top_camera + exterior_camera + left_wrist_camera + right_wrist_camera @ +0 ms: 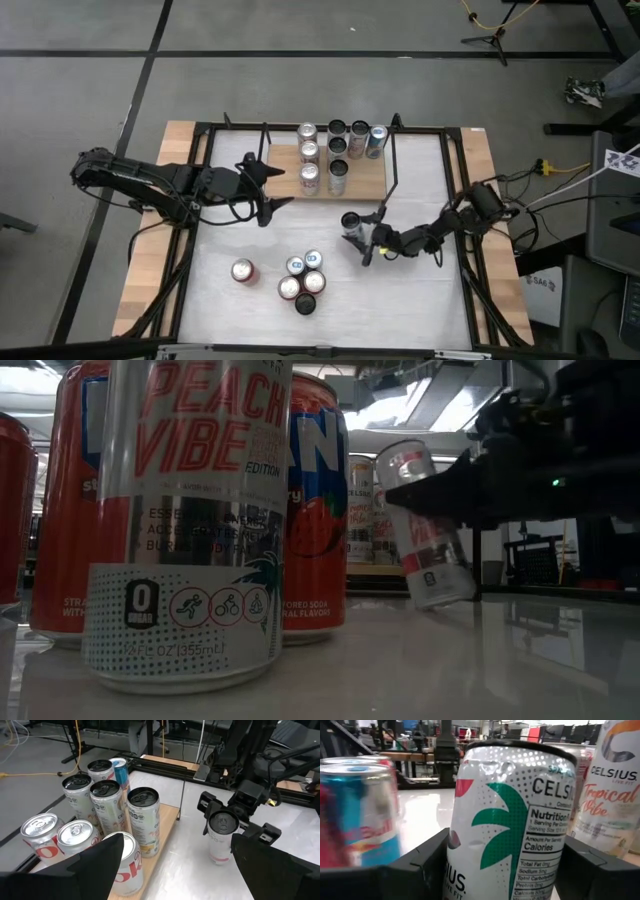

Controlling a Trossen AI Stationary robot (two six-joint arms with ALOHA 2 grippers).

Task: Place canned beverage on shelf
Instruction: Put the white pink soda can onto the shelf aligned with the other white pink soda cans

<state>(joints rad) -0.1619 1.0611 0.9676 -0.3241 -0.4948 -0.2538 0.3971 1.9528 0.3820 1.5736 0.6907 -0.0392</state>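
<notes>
Right end effector [366, 240] grasping a white can [351, 224] (tilted) just off the shelf [372, 178]; left end effector [268, 185] released, hovering at the shelf's other end.

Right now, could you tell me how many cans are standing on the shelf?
8 cans on the shelf: four in the far row, two in the middle row, two in the near row. None seems hidden.

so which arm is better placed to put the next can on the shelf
Right: the right gripper already clamps a white can just off the shelf; the left gripper hovers open and empty at the shelf's other end.
</notes>
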